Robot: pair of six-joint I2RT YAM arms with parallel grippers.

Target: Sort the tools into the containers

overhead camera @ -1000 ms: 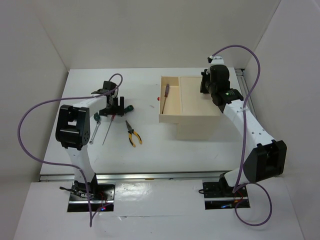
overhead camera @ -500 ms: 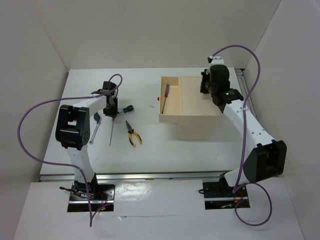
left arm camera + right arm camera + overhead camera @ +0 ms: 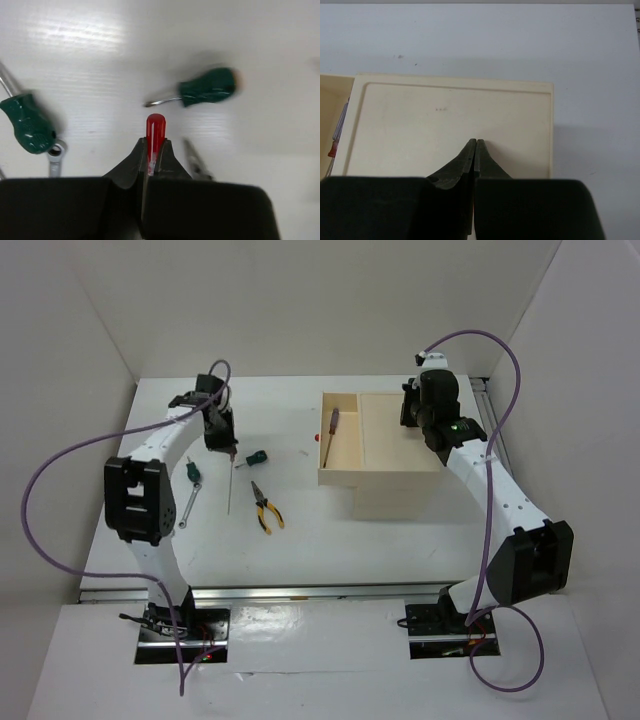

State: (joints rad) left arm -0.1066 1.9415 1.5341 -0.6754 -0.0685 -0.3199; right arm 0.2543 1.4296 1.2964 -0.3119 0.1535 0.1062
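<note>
My left gripper is shut on the red handle of a screwdriver. In the top view the gripper is at the left of the table and the screwdriver's thin shaft points toward the near edge. Around it lie a green screwdriver, a second green screwdriver, a silver wrench and yellow-black pliers. The beige box has one drawer pulled out, with a purple-handled screwdriver in it. My right gripper is shut and empty over the box top.
A small red knob sticks out of the open drawer's front. White walls close in the table on the left, back and right. A metal rail runs along the near edge by the arm bases.
My left gripper has shut on the red screwdriver and moved up and back with it; the shaft has swung from a slant to pointing straight at the near edge. The right arm has not moved.
</note>
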